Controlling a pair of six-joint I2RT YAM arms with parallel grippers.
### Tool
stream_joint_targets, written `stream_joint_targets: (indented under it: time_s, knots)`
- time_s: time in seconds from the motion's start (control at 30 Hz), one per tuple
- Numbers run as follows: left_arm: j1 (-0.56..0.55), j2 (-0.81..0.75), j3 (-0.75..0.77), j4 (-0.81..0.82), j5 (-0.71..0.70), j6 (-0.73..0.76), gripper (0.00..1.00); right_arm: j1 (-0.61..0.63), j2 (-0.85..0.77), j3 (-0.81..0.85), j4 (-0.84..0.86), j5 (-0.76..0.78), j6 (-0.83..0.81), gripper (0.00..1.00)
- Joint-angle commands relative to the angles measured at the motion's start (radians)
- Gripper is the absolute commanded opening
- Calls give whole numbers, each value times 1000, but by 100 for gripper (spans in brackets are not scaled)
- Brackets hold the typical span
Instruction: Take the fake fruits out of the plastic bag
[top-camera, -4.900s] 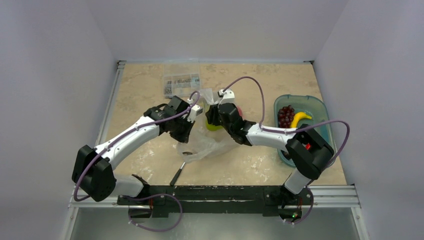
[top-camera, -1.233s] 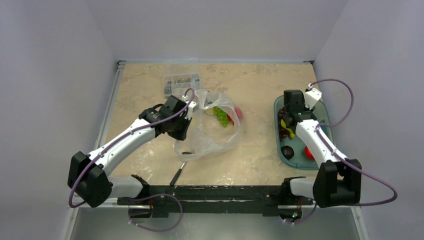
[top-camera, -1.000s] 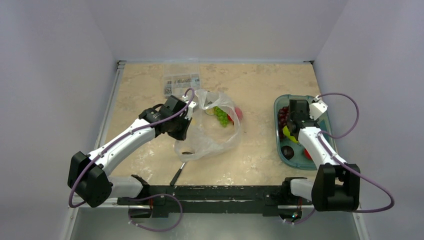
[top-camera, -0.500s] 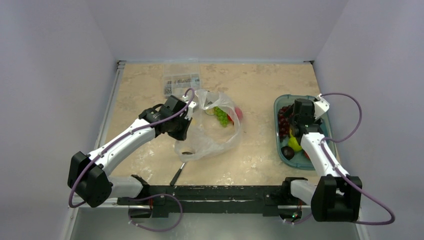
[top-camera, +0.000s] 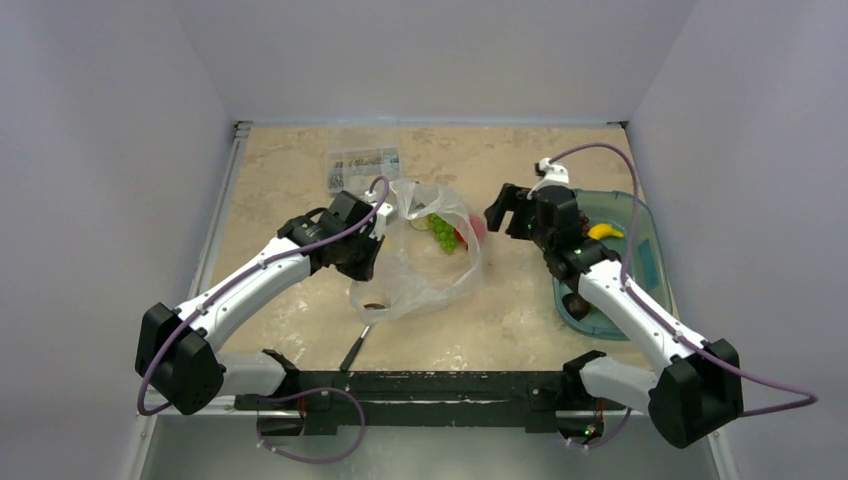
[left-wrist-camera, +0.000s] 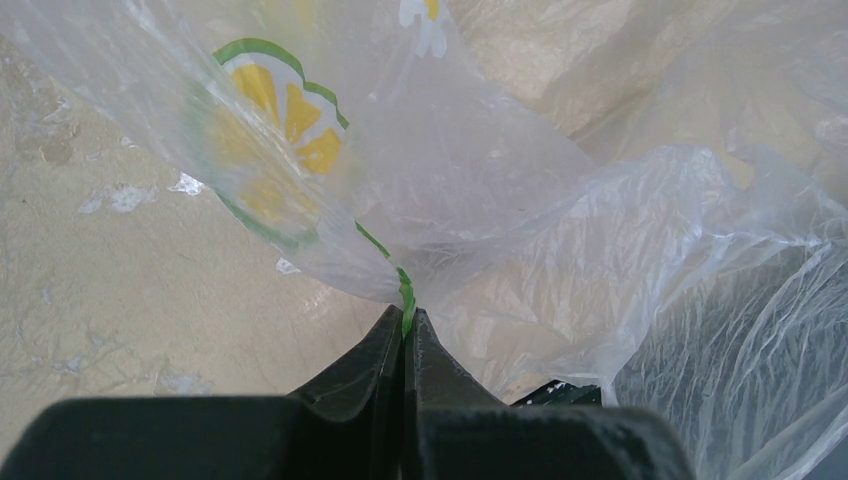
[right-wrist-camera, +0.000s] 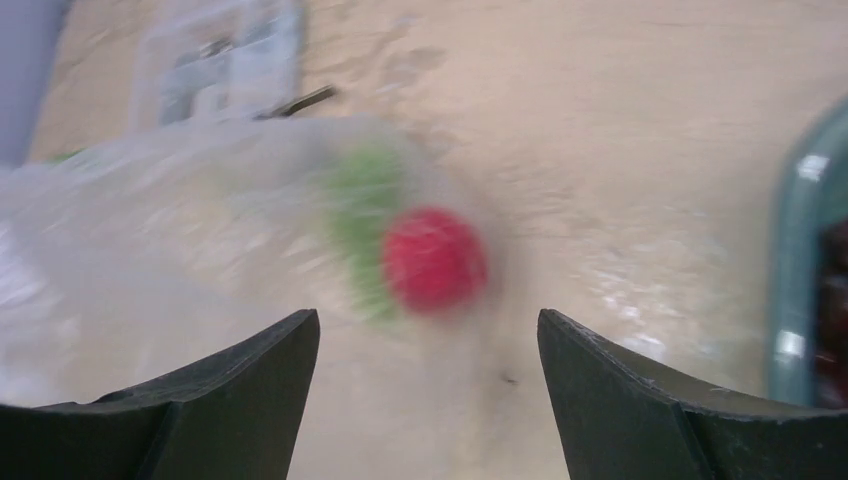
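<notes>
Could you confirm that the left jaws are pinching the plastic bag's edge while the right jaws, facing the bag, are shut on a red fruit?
Not quite: the right wrist view shows the right jaws open and empty, with the red fruit lying ahead of them at the plastic bag. The left jaws do pinch the bag's edge.

plastic bag (left-wrist-camera: 620, 230): thin transparent film, crinkled, whitish sheen noted, lemon-slice print seen on it | table (top-camera: 520, 160): beige marbled stone-look top, matt, mottled | tub (top-camera: 632, 205): teal translucent plastic, smooth rim | left gripper (left-wrist-camera: 405, 322): 2 fingers (left-wrist-camera: 372, 385) seen in matt black plastic | red fruit (right-wrist-camera: 433, 258): finish lost to blur
</notes>
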Motion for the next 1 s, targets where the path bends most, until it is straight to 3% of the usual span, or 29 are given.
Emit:
stream_joint_targets:
  time_s: [0.0,0.27,0.4,0.57,0.8,0.97]
  knots:
    - [-4,-13,30,6,9,9,0,114,-14,42,130,-131,-58,76]
    - [-3,-19,28,9,8,9,0,154,-159,-6,148,-224,-106,64]
    - [-3,-18,31,13,16,9,0,156,-238,-9,146,-380,-127,62]
    - [-3,-22,33,14,20,11,0,247,-207,-12,219,-497,-113,60]
    - [-3,-23,28,14,7,10,0,483,11,-15,407,-318,-112,47]
    - [-3,-37,22,29,3,13,0,569,199,-21,553,142,-51,44]
